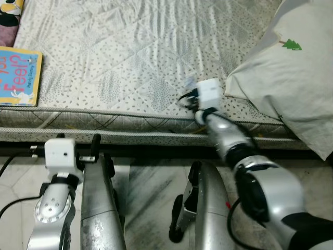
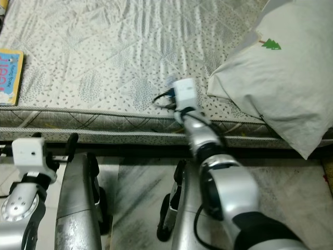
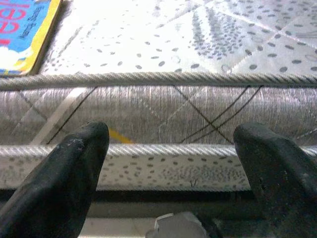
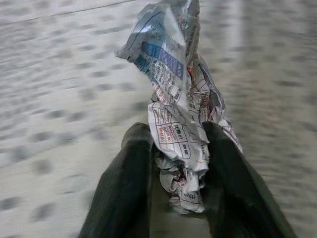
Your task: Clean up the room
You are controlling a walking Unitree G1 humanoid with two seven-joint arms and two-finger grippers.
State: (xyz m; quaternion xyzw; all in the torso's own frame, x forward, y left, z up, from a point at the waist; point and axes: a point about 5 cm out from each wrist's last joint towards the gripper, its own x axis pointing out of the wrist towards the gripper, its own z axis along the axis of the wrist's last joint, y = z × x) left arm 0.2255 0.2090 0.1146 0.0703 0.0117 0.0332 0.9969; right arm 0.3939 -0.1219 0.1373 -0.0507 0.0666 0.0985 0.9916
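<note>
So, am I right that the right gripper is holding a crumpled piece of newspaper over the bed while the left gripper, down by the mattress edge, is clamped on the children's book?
Not quite. The left gripper holds nothing: the left wrist view shows its jaws open, facing the mattress side, with the children's book lying apart on the bed. The rest stands: the right gripper grips the crumpled newspaper.

Crumpled printed paper point(image 4: 179, 104); quilted cloth mattress point(image 1: 135, 47)

The word "feel?" is printed in red on the book point(image 1: 18, 76) lying on the mattress point(image 1: 135, 52); print on the crumpled paper point(image 4: 176, 104) cannot be read.
</note>
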